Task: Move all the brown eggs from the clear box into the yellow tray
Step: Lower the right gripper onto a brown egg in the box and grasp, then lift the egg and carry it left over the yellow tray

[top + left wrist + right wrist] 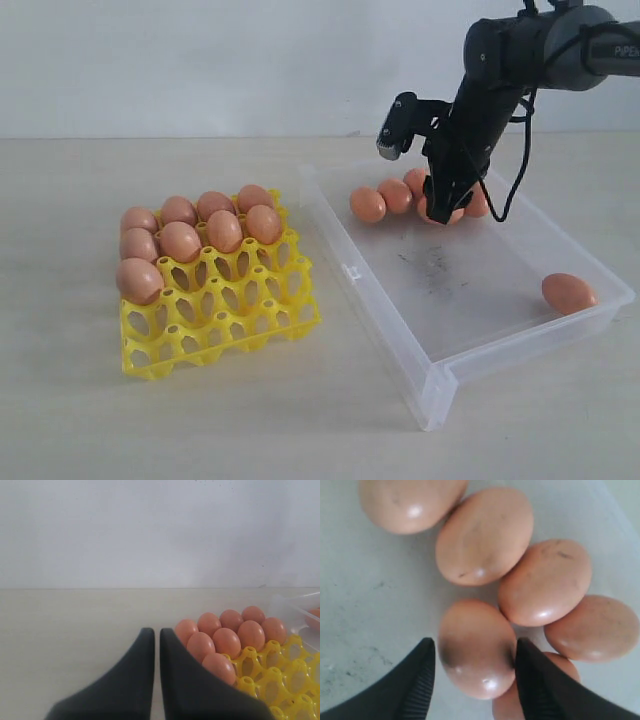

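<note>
Yellow tray [225, 325] holds nine brown eggs [180, 241]; clear box [470, 290] six.

White lettering on the right arm's dark upper link [590, 45] reads roughly "PiPER", cut off by the picture's edge. Nothing else in any view carries readable text.

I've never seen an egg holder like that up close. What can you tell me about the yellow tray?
The yellow tray is bright, glossy plastic, a square grid of open cups with raised pegs. It sits flat on the pale table, left of the clear box and apart from it. Nine brown eggs fill its far cups and left edge; the near cups are empty.
</note>
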`<action>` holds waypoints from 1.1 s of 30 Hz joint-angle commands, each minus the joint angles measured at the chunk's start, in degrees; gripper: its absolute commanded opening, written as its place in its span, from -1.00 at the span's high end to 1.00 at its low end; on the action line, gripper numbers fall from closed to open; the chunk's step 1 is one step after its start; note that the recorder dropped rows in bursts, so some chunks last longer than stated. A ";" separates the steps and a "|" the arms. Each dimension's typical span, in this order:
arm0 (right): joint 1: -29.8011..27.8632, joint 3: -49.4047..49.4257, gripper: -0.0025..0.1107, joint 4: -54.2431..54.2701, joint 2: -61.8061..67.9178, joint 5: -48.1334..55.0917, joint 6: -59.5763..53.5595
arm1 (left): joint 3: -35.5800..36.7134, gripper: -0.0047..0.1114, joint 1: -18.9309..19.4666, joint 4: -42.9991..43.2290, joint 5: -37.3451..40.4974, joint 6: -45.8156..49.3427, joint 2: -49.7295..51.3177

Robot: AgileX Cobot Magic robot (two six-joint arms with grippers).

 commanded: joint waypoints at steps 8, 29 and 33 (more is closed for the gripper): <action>-1.70 -0.87 0.17 -0.48 4.03 0.89 -0.57 | 0.22 0.85 -0.38 -0.30 -0.67 0.30 0.18; -2.92 -0.87 0.96 21.91 5.15 -9.83 11.67 | 0.22 0.85 -0.38 -0.30 -0.67 0.30 0.18; -4.05 2.56 0.96 45.11 4.12 -13.01 2.15 | 0.22 0.85 -0.38 -0.30 -0.67 0.30 0.18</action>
